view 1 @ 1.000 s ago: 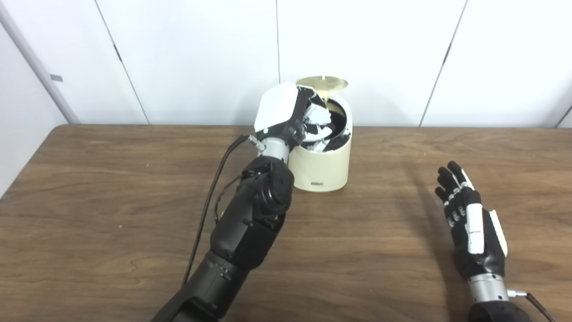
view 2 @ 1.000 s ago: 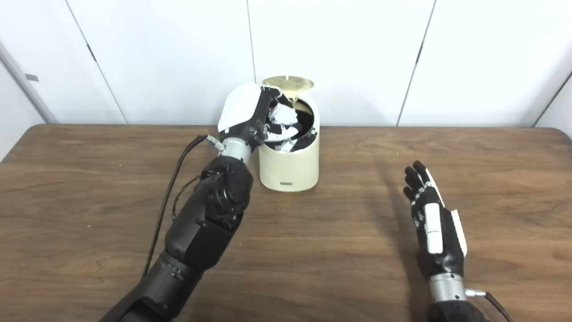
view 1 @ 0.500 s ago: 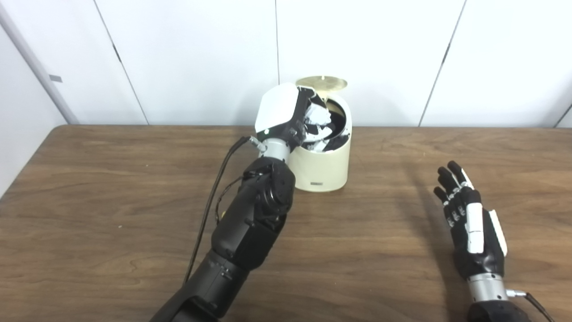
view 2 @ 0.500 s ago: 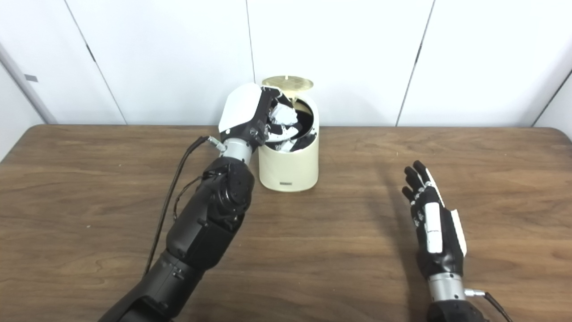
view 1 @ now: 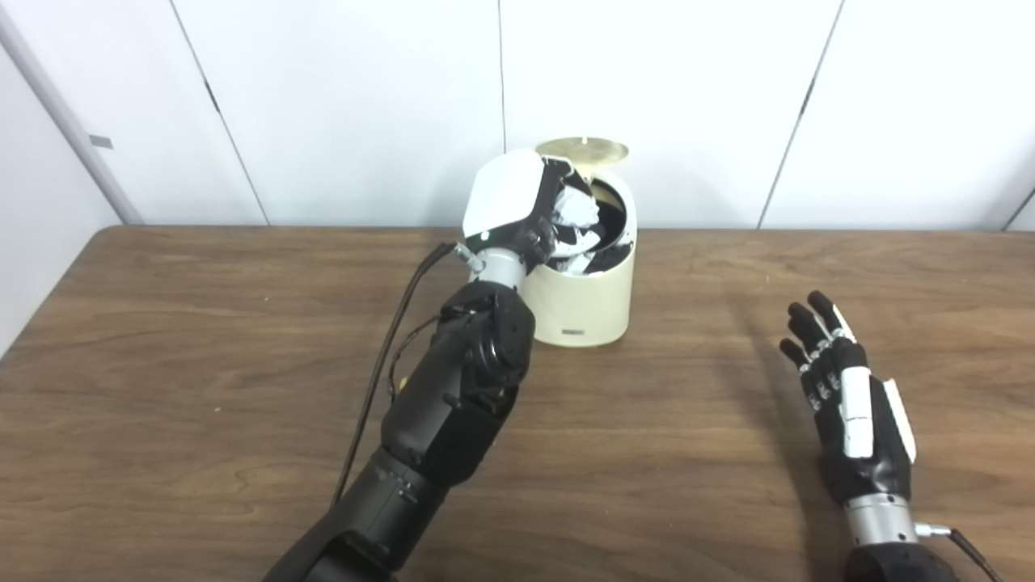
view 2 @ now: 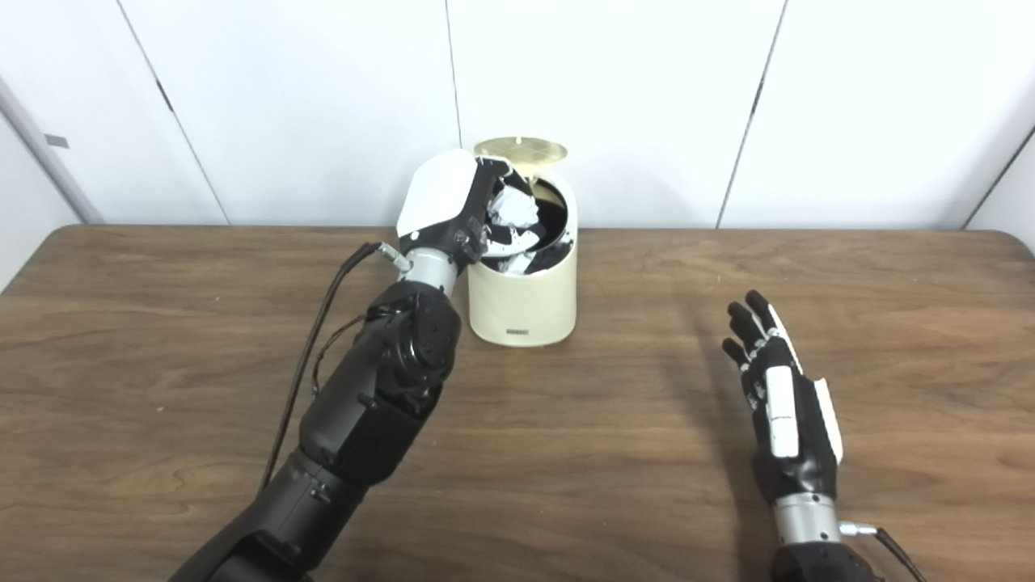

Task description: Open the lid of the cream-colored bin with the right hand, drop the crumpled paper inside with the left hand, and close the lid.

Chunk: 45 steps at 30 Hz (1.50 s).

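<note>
The left hand grips the crumpled paper over the open bin at the table's far edge, lid raised. It should spread its fingers squarely over the mouth. The right hand, fingers spread and empty, has drifted slightly left since the earlier frame

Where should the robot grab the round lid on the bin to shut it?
Probably the lid's front edge, which sticks up free above the cream-colored bin; it seems hinged at the back. The open right hand could come from the right side, since the left hand with the crumpled paper blocks the left, then push the edge forward and down.
</note>
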{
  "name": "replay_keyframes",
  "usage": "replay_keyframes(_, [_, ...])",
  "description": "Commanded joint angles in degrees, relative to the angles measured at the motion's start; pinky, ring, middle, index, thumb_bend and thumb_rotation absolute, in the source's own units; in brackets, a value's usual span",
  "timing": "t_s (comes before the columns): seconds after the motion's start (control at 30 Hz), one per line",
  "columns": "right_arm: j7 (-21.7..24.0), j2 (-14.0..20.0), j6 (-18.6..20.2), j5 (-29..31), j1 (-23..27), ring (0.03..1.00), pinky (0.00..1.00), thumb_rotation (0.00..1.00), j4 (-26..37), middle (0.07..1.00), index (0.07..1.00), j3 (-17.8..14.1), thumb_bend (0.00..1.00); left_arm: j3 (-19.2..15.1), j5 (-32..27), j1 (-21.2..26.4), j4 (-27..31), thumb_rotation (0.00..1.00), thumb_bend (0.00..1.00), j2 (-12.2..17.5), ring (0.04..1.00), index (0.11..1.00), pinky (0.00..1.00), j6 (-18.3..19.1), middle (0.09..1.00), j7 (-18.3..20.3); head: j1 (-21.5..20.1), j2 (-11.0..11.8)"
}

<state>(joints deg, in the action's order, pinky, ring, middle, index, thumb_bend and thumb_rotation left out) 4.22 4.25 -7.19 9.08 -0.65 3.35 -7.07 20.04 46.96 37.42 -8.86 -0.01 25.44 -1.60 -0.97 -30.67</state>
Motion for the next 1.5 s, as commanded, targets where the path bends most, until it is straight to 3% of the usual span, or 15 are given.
replay_keyframes(0.0, [0.31, -1.95, -1.13, 0.78, -3.26, 0.941, 0.90, 0.94, -4.07, 0.909, 0.923, 1.03, 0.54, 0.23, -0.38, 1.83, 0.75, 0.00, 0.58, -0.81, 0.418, 0.555, 0.31, 0.92, 0.521, 1.76, -0.06, -0.04])
replay_keyframes(0.07, [0.16, -1.98, -0.95, 0.60, -3.29, 0.936, 0.89, 0.94, -3.96, 0.908, 0.923, 1.04, 0.54, 0.09, -0.47, 1.90, 0.68, 0.00, 0.87, -0.87, 0.549, 0.650, 0.41, 1.07, 0.643, 1.88, -0.09, -0.04])
replay_keyframes(0.1, [0.07, -1.99, -0.94, 0.41, -3.32, 0.936, 0.88, 0.94, -3.87, 0.908, 0.923, 1.07, 0.54, 0.10, -0.45, 1.92, 0.65, 0.00, 0.88, -0.84, 0.555, 0.654, 0.41, 1.07, 0.649, 1.89, -0.13, -0.08])
replay_keyframes(0.17, [-0.09, -2.08, -0.99, 0.17, -3.32, 0.935, 0.88, 0.94, -3.84, 0.907, 0.923, 1.10, 0.54, 0.24, -0.24, 1.99, 0.64, 0.00, 0.92, -0.71, 0.674, 0.677, 0.53, 1.11, 0.735, 2.08, -0.05, -0.08])
replay_keyframes(0.27, [0.17, -1.98, -1.17, 0.24, -3.27, 0.938, 0.88, 0.93, -4.05, 0.910, 0.923, 1.18, 0.54, 0.45, 0.81, 2.13, 0.61, 0.00, 0.94, -0.55, 0.758, 0.697, 0.63, 1.34, 0.786, 2.92, -0.02, -0.09])
replay_keyframes(0.67, [0.19, -1.90, -0.98, 0.09, -3.29, 0.945, 0.89, 0.93, -4.03, 0.910, 0.922, 1.21, 0.54, 0.63, 1.84, 2.00, 0.72, 0.01, 0.98, -0.28, 0.788, 0.708, 0.68, 1.29, 0.798, 3.90, -0.09, -0.02])
replay_keyframes(1.1, [0.12, -1.80, -0.80, 0.02, -3.31, 0.944, 0.90, 0.94, -4.15, 0.910, 0.915, 1.11, 0.54, 0.99, 2.57, 1.79, 1.03, 0.01, 0.97, -0.12, 0.758, 0.699, 0.66, 1.30, 0.768, 4.03, 0.10, -0.17])
replay_keyframes(1.47, [0.06, -1.64, -1.03, -0.32, -3.20, 0.944, 0.90, 0.96, -4.52, 0.912, 0.921, 1.04, 0.54, -0.02, 1.90, 1.00, 2.97, 0.00, 0.96, -0.63, 0.714, 0.665, 0.59, 1.26, 0.752, 4.25, 0.10, -0.23])
